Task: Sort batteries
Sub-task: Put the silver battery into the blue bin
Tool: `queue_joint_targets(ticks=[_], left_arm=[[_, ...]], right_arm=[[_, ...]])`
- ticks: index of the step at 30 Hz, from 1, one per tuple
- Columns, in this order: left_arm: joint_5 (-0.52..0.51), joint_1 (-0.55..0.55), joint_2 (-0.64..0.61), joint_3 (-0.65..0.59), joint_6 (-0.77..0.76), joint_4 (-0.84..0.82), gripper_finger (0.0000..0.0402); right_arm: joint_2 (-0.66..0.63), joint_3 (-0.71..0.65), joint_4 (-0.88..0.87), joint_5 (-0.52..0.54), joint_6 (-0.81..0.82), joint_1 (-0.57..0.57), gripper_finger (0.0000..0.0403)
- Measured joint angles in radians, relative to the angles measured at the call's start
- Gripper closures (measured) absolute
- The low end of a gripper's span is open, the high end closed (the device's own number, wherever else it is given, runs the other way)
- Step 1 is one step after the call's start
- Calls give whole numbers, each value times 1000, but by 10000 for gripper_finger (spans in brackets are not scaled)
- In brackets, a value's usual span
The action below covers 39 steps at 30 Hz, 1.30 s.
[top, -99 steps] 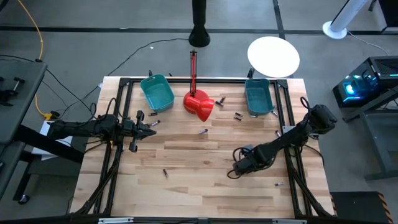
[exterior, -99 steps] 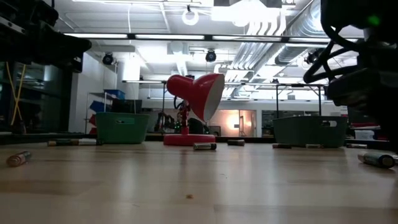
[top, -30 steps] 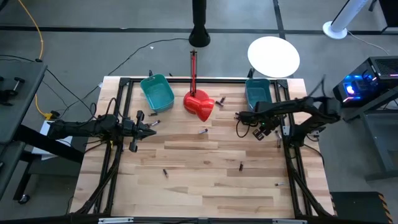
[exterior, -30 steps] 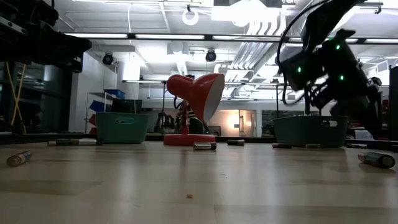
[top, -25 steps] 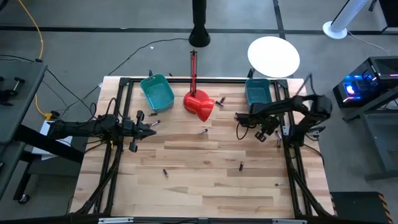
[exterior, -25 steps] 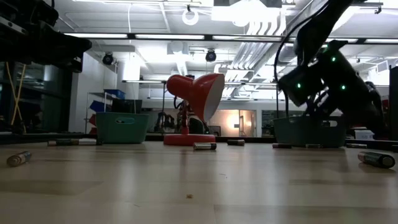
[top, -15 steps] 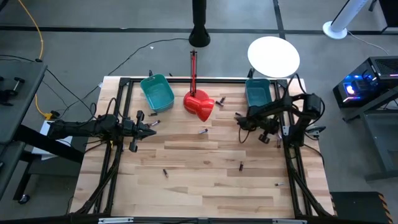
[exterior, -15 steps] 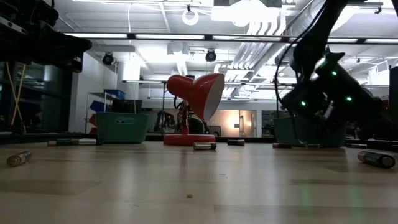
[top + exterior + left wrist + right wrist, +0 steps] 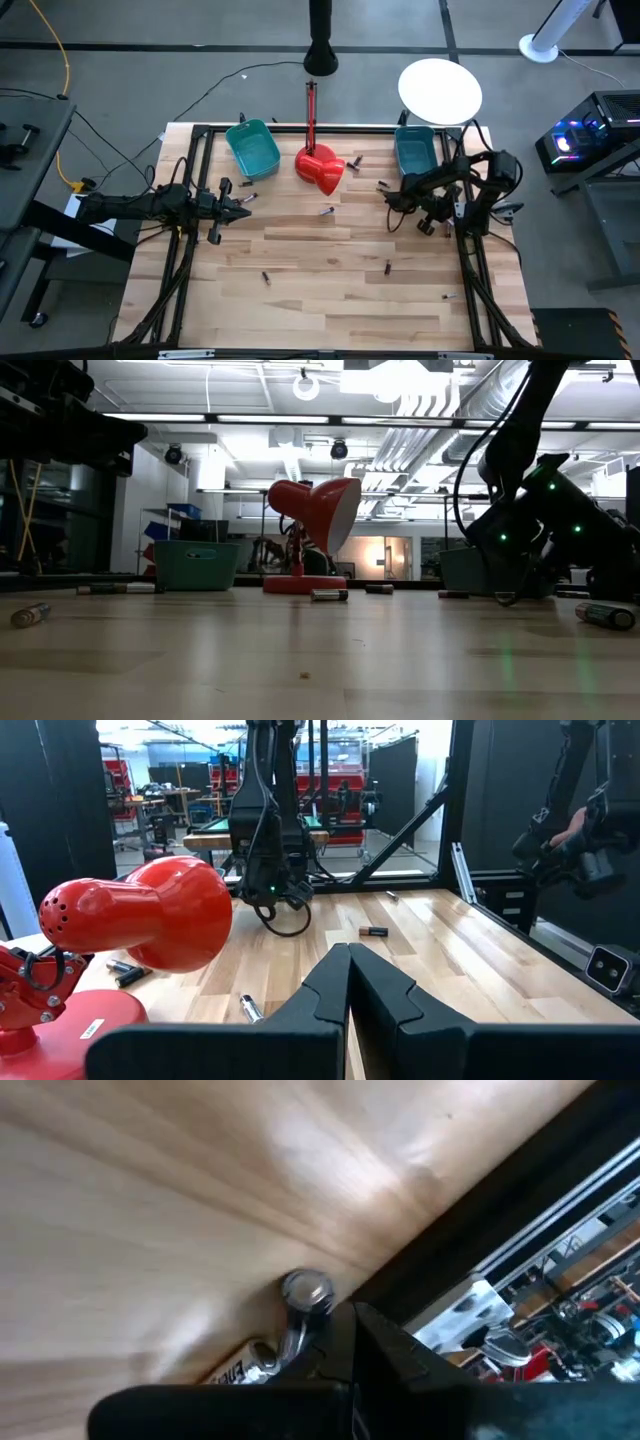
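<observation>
Table read as a dial, twelve at the far edge with the bins.

- Near edge: loose batteries (image 9: 265,277) lie scattered on the wooden table (image 9: 320,310), one around seven o'clock, one near five (image 9: 387,267), and one further out toward the four o'clock corner (image 9: 448,296). From table height, one lies at the near left (image 9: 30,615) and one at the near right (image 9: 605,616).
- Middle, nine o'clock side: the left gripper (image 9: 244,208) hangs above the boards, fingers pressed flat together and holding nothing. A cell lies just beyond its tip.
- Centre: a single cell (image 9: 326,211) lies alone.
- Two o'clock side: the right gripper (image 9: 446,214) is down at the wood. Its fingers are fully together, tips against a battery (image 9: 303,1294) with a bright metal end. That cell is not pinched between them. A second cell lies just beside it.
- Far: a red lamp (image 9: 321,170) stands at twelve, with a few cells to its right.
- Far edge: a teal bin (image 9: 238,150) sits at eleven o'clock and another teal bin (image 9: 414,178) at one o'clock.
</observation>
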Motion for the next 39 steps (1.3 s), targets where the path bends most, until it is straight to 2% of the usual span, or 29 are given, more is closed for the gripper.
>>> queue_joint_targets(ticks=[6, 11, 15, 27, 32, 39], left_arm=[[0, 0, 0, 0, 0, 0, 402], [0, 0, 0, 0, 0, 0, 402], [0, 0, 0, 0, 0, 0, 402], [0, 0, 0, 0, 0, 0, 401], [0, 0, 0, 0, 0, 0, 402], [0, 0, 0, 0, 0, 0, 402]], right_arm=[[-40, 93, -1, -15, 29, 45, 403], [-104, 203, -105, 100, 58, 15, 403], [-162, 227, -190, 161, 100, -96, 403], [-268, 227, -121, 253, 54, -486, 403], [-267, 227, 40, 232, -4, -576, 403], [-266, 227, 220, 79, -57, -594, 403]])
